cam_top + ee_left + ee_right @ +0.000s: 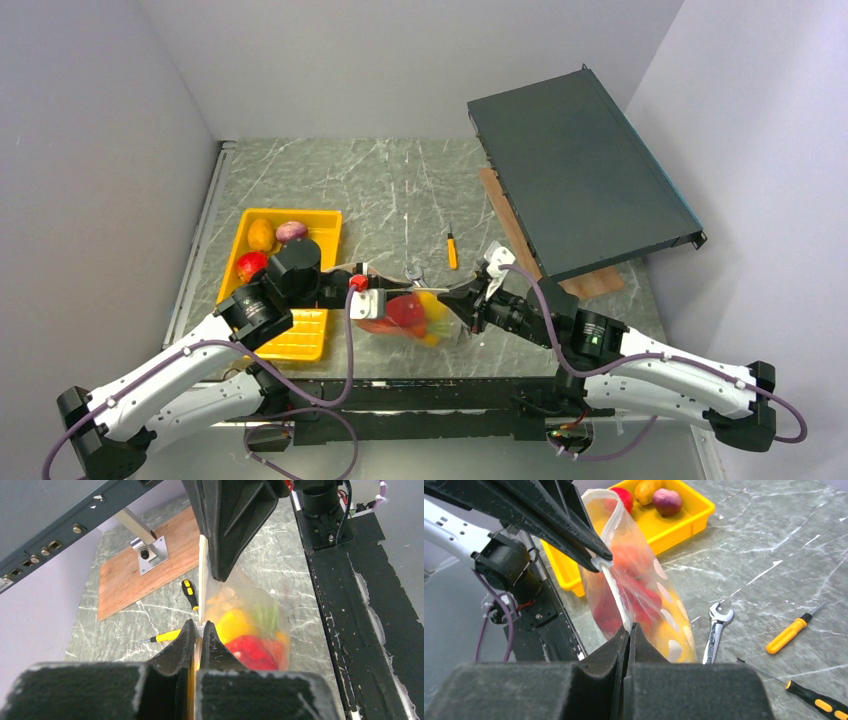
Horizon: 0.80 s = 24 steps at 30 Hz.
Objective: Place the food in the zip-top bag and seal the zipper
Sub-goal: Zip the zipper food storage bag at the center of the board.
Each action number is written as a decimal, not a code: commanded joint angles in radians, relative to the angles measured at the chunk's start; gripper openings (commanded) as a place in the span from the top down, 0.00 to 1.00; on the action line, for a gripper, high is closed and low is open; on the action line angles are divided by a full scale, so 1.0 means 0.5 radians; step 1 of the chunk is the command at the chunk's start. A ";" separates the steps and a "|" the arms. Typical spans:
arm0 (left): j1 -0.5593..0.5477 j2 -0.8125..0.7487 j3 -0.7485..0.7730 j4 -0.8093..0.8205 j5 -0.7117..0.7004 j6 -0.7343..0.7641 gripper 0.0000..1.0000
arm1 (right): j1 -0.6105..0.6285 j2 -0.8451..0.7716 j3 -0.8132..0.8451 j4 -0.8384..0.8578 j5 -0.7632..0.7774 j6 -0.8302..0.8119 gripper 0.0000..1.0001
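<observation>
While both my arms meet in the lower middle of the top view, my left gripper and my right gripper each pinch the zipper. The zip-top bag is held between them, just right of the yellow tray. My left wrist view shows the food inside: red, yellow and some green. Only my right wrist view shows the bag's white dots, with a wrench near on the bench.
</observation>
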 commanded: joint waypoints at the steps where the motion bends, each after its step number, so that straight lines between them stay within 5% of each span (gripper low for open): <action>1: 0.021 -0.056 -0.016 -0.045 -0.074 0.066 1.00 | -0.007 0.017 0.154 -0.168 -0.115 -0.057 1.00; 4: 0.021 -0.024 0.008 -0.076 -0.036 0.069 1.00 | -0.006 0.121 0.236 -0.274 -0.167 -0.057 1.00; 7: 0.021 0.001 0.022 -0.101 -0.019 0.071 1.00 | -0.008 0.191 0.299 -0.395 -0.098 -0.037 0.75; 13: 0.020 -0.007 0.014 -0.089 -0.008 0.072 1.00 | -0.008 0.365 0.532 -0.672 -0.150 -0.029 0.50; 20: 0.021 -0.007 0.013 -0.087 0.017 0.069 1.00 | -0.006 0.588 0.893 -0.895 -0.236 -0.064 0.44; 24: 0.019 -0.007 0.013 -0.086 0.025 0.067 1.00 | -0.007 0.762 1.075 -1.034 -0.353 -0.128 0.52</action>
